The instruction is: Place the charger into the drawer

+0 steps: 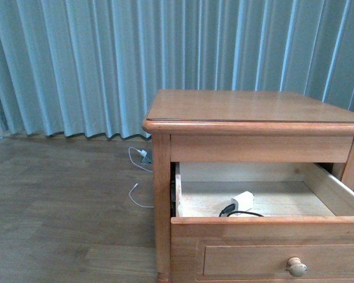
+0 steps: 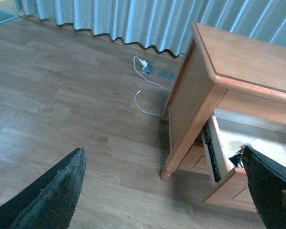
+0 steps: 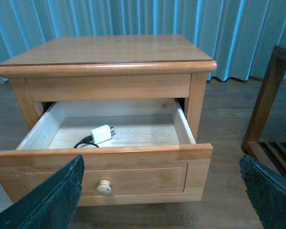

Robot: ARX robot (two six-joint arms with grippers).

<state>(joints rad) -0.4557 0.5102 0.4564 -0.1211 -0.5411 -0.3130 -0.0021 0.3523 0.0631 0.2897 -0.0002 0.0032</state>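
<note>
The drawer (image 1: 265,239) of the honey-brown nightstand stands pulled out, with a round pale knob (image 1: 296,267); it also shows in the right wrist view (image 3: 143,174) with its knob (image 3: 104,187). The white charger (image 1: 242,201) lies on the drawer's pale floor with its black cable beside it, also in the right wrist view (image 3: 101,134). My right gripper (image 3: 162,200) is open and empty, in front of the drawer's front panel. My left gripper (image 2: 164,191) is open and empty, over the floor beside the nightstand's left front leg. Neither gripper shows in the front view.
A thin white cable (image 1: 138,177) with a small plug lies on the wooden floor left of the nightstand, also in the left wrist view (image 2: 145,88). Pale curtains (image 1: 106,59) hang behind. A dark wooden rack (image 3: 271,109) stands to the right of the nightstand.
</note>
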